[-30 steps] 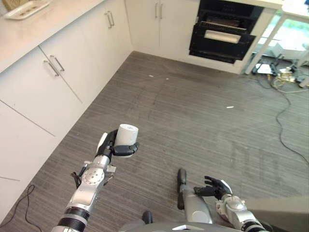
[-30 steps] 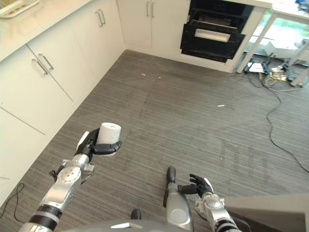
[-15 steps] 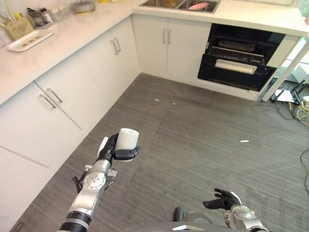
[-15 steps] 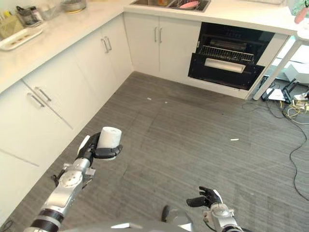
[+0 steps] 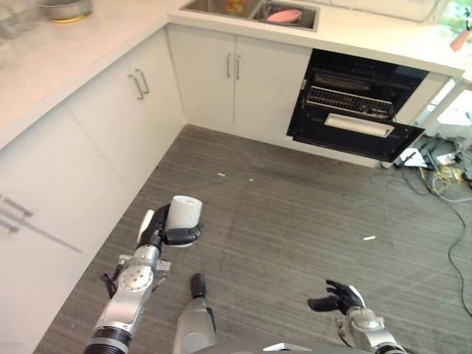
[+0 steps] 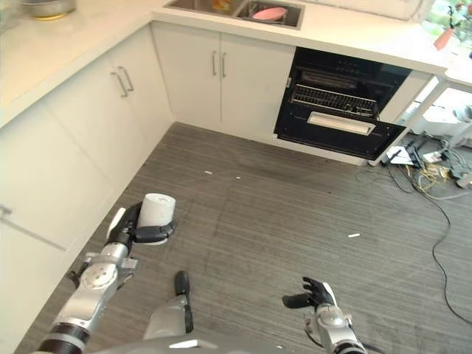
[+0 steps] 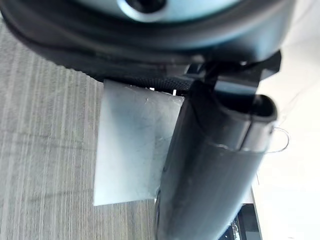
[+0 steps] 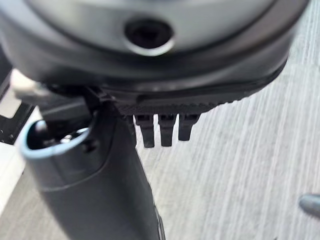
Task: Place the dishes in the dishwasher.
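White cylindrical cup (image 5: 184, 212): clasped in left hand (image 5: 164, 230). Right hand (image 5: 341, 297): loosely spread, empty. View has swung toward black open dishwasher (image 5: 359, 103); approach under way.

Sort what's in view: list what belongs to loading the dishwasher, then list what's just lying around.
Part of the job:
- white cup, held upside down in the left hand
- open dishwasher under the counter
- right hand, holding nothing
- pink dish in the sink, likely

Lying about:
- metal bowl on the counter
- white scraps on the floor
- cables by the dishwasher
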Controlling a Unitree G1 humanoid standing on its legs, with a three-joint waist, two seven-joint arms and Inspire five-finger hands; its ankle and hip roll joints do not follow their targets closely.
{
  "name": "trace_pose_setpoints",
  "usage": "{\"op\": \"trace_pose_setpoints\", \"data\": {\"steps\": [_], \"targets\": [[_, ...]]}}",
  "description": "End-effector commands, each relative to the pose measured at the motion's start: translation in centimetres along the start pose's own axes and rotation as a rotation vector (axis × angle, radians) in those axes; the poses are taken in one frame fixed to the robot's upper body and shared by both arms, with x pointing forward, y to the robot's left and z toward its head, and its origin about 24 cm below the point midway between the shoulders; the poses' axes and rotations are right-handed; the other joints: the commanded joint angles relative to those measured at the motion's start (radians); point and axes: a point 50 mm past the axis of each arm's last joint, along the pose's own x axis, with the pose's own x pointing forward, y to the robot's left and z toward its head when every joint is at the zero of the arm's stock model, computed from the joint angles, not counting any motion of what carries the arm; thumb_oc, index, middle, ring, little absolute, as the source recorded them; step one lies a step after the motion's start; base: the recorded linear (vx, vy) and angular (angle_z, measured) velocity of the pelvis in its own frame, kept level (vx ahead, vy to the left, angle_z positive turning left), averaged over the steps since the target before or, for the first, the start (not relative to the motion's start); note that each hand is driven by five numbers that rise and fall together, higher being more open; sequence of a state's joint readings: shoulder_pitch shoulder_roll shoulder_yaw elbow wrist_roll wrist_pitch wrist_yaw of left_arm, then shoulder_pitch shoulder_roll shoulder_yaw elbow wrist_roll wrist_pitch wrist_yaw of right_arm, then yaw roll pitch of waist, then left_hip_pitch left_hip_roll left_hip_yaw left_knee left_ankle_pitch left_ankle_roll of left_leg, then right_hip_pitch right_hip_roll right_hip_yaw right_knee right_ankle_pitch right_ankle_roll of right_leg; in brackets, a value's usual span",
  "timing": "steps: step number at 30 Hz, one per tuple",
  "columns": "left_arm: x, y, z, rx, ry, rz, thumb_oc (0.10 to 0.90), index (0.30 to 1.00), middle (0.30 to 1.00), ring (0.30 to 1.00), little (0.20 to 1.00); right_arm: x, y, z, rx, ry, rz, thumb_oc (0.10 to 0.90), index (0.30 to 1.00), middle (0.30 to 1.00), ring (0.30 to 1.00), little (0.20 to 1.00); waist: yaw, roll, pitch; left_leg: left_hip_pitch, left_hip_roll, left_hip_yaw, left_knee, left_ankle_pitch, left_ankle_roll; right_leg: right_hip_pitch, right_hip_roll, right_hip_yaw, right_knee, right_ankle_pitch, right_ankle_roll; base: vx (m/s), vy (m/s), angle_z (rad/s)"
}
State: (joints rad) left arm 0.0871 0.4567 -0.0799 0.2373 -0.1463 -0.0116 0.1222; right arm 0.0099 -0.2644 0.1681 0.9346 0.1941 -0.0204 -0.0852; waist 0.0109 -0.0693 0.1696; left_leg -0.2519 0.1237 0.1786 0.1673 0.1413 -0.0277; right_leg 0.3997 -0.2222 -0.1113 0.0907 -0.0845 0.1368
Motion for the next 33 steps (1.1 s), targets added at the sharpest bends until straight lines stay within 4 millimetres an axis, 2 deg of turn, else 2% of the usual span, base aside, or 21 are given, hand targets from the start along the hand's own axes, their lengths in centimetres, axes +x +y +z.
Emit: {"op": "trace_pose_setpoints", "data": {"steps": [1, 3, 5, 6, 8, 10, 11, 12, 15, 17, 19, 21, 22, 23, 25, 27, 28, 29, 30, 32, 33], "targets": [[0.4, 0.9, 7.0, -0.004, -0.346, 0.021, 0.400, 0.300, 0.300, 0.300, 0.300, 0.5, -2.7, 4.5, 0.037, -0.178, -0.084, 0.800, 0.900, 0.900, 0.900, 0.900, 0.018, 0.047, -0.023, 0.053, 0.040, -0.072, -0.048, -0.032, -0.051, -0.253, 0.021, 0.038, 0.332, 0.084, 0.048, 0.26, 0.399, -0.11], [0.3, 1.6, 7.3, 0.023, -0.361, 0.040, 0.400, 0.300, 0.300, 0.300, 0.300, 0.3, -2.2, 6.1, 0.045, -0.245, -0.074, 0.800, 0.900, 0.900, 0.900, 0.900, -0.004, 0.075, -0.003, 0.120, 0.034, -0.045, -0.064, -0.071, -0.011, -0.403, 0.004, 0.024, 0.540, 0.162, 0.051, 0.21, 0.413, -0.08], [0.2, 1.7, 7.4, 0.035, -0.365, 0.044, 0.400, 0.300, 0.300, 0.300, 0.300, 0.3, -1.8, 6.8, 0.043, -0.270, -0.066, 0.800, 0.900, 0.900, 0.900, 0.900, -0.008, 0.094, -0.001, 0.150, 0.029, -0.030, -0.082, -0.081, 0.005, -0.475, -0.003, -0.012, 0.591, 0.169, 0.054, 0.19, 0.291, -0.32], [0.2, 1.4, 7.5, 0.024, -0.372, 0.037, 0.400, 0.300, 0.300, 0.300, 0.300, 0.2, -1.7, 7.9, 0.038, -0.315, -0.057, 0.800, 0.900, 0.900, 0.900, 0.900, -0.027, 0.097, 0.009, 0.190, 0.010, -0.021, -0.101, -0.093, 0.007, -0.532, 0.031, -0.050, 0.583, 0.129, 0.033, 0.28, 0.251, -0.27], [0.2, 1.0, 7.4, 0.010, -0.373, 0.028, 0.400, 0.300, 0.300, 0.300, 0.300, 0.0, -1.7, 8.7, 0.046, -0.355, -0.054, 0.800, 0.900, 0.900, 0.900, 0.900, -0.058, 0.085, 0.022, 0.249, -0.045, -0.013, -0.121, -0.116, 0.012, -0.578, 0.093, -0.093, 0.442, 0.086, 0.031, 0.43, 0.268, -0.31], [0.3, 1.0, 7.6, -0.003, -0.384, 0.029, 0.400, 0.300, 0.300, 0.300, 0.300, -0.4, -1.7, 9.6, 0.051, -0.402, -0.052, 0.800, 0.900, 0.900, 0.900, 0.900, -0.070, 0.064, 0.023, 0.316, -0.078, 0.004, -0.146, -0.160, 0.005, -0.588, 0.089, -0.181, 0.204, 0.079, 0.029, 0.35, 0.115, -0.05], [0.3, 1.0, 7.6, -0.003, -0.385, 0.029, 0.400, 0.300, 0.300, 0.300, 0.300, -0.4, -1.7, 9.6, 0.051, -0.403, -0.052, 0.800, 0.900, 0.900, 0.900, 0.900, -0.072, 0.066, 0.024, 0.315, -0.075, 0.002, -0.148, -0.155, 0.005, -0.582, 0.092, -0.185, 0.191, 0.088, 0.027, 0.35, 0.068, 0.29], [0.5, 0.9, 8.1, -0.002, -0.404, 0.026, 0.400, 0.300, 0.300, 0.300, 0.300, -0.5, -1.3, 10.2, 0.037, -0.428, -0.042, 0.800, 0.900, 0.900, 0.900, 0.900, -0.069, 0.053, 0.018, 0.363, -0.074, 0.042, -0.168, -0.194, -0.015, -0.585, 0.068, -0.358, 0.008, 0.104, 0.021, 0.37, 0.047, 0.35], [0.7, 0.6, 8.2, -0.007, -0.408, 0.022, 0.400, 0.300, 0.300, 0.300, 0.300, -0.6, -0.9, 10.2, 0.016, -0.436, -0.024, 0.800, 0.900, 0.900, 0.900, 0.900, -0.066, 0.041, -0.001, 0.419, -0.080, 0.074, -0.164, -0.254, -0.028, -0.583, 0.065, -0.453, -0.056, 0.101, 0.020, 0.41, 0.061, -0.02], [0.6, -0.5, 7.6, -0.019, -0.392, -0.021, 0.400, 0.300, 0.300, 0.300, 0.300, -1.0, -1.6, 8.9, 0.012, -0.422, -0.036, 0.800, 0.900, 0.900, 0.900, 0.900, -0.077, 0.030, -0.041, 0.461, -0.102, 0.063, -0.102, -0.336, -0.021, -0.509, 0.081, -0.430, -0.090, 0.106, -0.006, 0.56, 0.062, -0.61], [0.5, -1.0, 7.4, -0.023, -0.381, -0.040, 0.400, 0.300, 0.300, 0.300, 0.300, -1.2, -1.9, 8.3, 0.014, -0.415, -0.043, 0.800, 0.900, 0.900, 0.900, 0.900, -0.087, 0.035, -0.052, 0.475, -0.095, 0.054, -0.054, -0.362, -0.028, -0.493, 0.093, -0.402, -0.076, 0.100, -0.021, 0.52, 0.043, -0.17], [0.5, -1.7, 7.1, -0.039, -0.369, -0.067, 0.400, 0.300, 0.300, 0.300, 0.300, -1.5, -2.4, 8.0, 0.004, -0.414, -0.044, 0.800, 0.900, 0.900, 0.900, 0.900, -0.101, 0.058, -0.058, 0.457, -0.051, 0.045, 0.161, -0.306, -0.074, -0.438, 0.127, -0.379, -0.060, 0.069, -0.061, 0.51, 0.003, 0.38], [0.5, -1.7, 7.1, -0.039, -0.369, -0.068, 0.400, 0.300, 0.300, 0.300, 0.300, -1.5, -2.4, 8.0, 0.003, -0.414, -0.044, 0.800, 0.900, 0.900, 0.900, 0.900, -0.101, 0.060, -0.058, 0.451, -0.046, 0.044, 0.173, -0.311, -0.078, -0.438, 0.131, -0.380, -0.061, 0.068, -0.064, 0.30, -0.096, -0.22], [0.2, -1.7, 6.8, -0.041, -0.359, -0.074, 0.400, 0.300, 0.300, 0.300, 0.300, -1.7, -2.6, 8.2, -0.005, -0.427, -0.044, 0.800, 0.900, 0.900, 0.900, 0.900, -0.093, 0.042, -0.047, 0.380, -0.034, 0.030, 0.390, -0.178, -0.111, -0.401, 0.139, -0.374, -0.066, 0.059, -0.107, 0.27, -0.116, -0.51], [0.1, -1.6, 6.7, -0.053, -0.360, -0.063, 0.400, 0.300, 0.300, 0.300, 0.300, -1.9, -2.9, 8.5, -0.015, -0.445, -0.048, 0.800, 0.900, 0.900, 0.900, 0.900, -0.081, 0.029, -0.031, 0.298, -0.028, 0.001, 0.573, -0.124, -0.127, -0.357, 0.154, -0.345, -0.089, 0.041, -0.132, 0.28, -0.082, -0.54], [0.2, -1.6, 6.7, -0.074, -0.352, -0.055, 0.400, 0.300, 0.300, 0.300, 0.300, -2.0, -3.4, 8.9, -0.018, -0.457, -0.068, 0.800, 0.900, 0.900, 0.900, 0.900, -0.061, 0.016, -0.010, 0.183, -0.023, -0.012, 0.572, -0.158, -0.100, -0.316, 0.151, -0.311, -0.115, 0.032, -0.125, 0.24, 0.038, -0.73], [0.2, -1.6, 6.7, -0.074, -0.352, -0.056, 0.400, 0.300, 0.300, 0.300, 0.300, -2.0, -3.4, 8.9, -0.018, -0.456, -0.069, 0.800, 0.900, 0.900, 0.900, 0.900, -0.059, 0.018, -0.011, 0.182, -0.020, -0.011, 0.576, -0.161, -0.099, -0.316, 0.153, -0.310, -0.116, 0.033, -0.124, 0.39, 0.185, -0.55], [0.1, -1.8, 6.7, -0.078, -0.354, -0.062, 0.400, 0.300, 0.300, 0.300, 0.300, -2.1, -3.4, 9.3, -0.015, -0.478, -0.068, 0.800, 0.900, 0.900, 0.900, 0.900, -0.048, 0.015, -0.006, 0.157, -0.005, -0.017, 0.425, -0.201, -0.075, -0.298, 0.146, -0.278, -0.129, 0.031, -0.093, 0.21, 0.143, -0.35], [0.1, -1.8, 6.7, -0.078, -0.354, -0.063, 0.400, 0.300, 0.300, 0.300, 0.300, -2.1, -3.4, 9.3, -0.015, -0.478, -0.068, 0.800, 0.900, 0.900, 0.900, 0.900, -0.044, 0.014, -0.005, 0.162, -0.005, -0.013, 0.421, -0.202, -0.074, -0.297, 0.145, -0.274, -0.129, 0.031, -0.092, 0.30, 0.227, -0.49], [0.0, -1.7, 6.8, -0.075, -0.362, -0.058, 0.400, 0.300, 0.300, 0.300, 0.300, -2.2, -3.5, 9.9, -0.030, -0.495, -0.071, 0.800, 0.900, 0.900, 0.900, 0.900, -0.019, 0.011, 0.007, 0.110, 0.028, -0.036, 0.262, -0.207, -0.068, -0.277, 0.128, -0.239, -0.120, 0.010, -0.074, 0.28, 0.231, -0.69], [-0.1, -1.5, 6.7, -0.073, -0.361, -0.047, 0.400, 0.300, 0.300, 0.300, 0.300, -2.1, -3.4, 10.3, -0.046, -0.509, -0.067, 0.800, 0.900, 0.900, 0.900, 0.900, -0.001, 0.026, 0.012, 0.108, 0.037, -0.125, 0.090, -0.148, -0.086, -0.260, 0.139, -0.192, -0.113, -0.003, -0.062, 0.40, 0.351, -1.14]]}}
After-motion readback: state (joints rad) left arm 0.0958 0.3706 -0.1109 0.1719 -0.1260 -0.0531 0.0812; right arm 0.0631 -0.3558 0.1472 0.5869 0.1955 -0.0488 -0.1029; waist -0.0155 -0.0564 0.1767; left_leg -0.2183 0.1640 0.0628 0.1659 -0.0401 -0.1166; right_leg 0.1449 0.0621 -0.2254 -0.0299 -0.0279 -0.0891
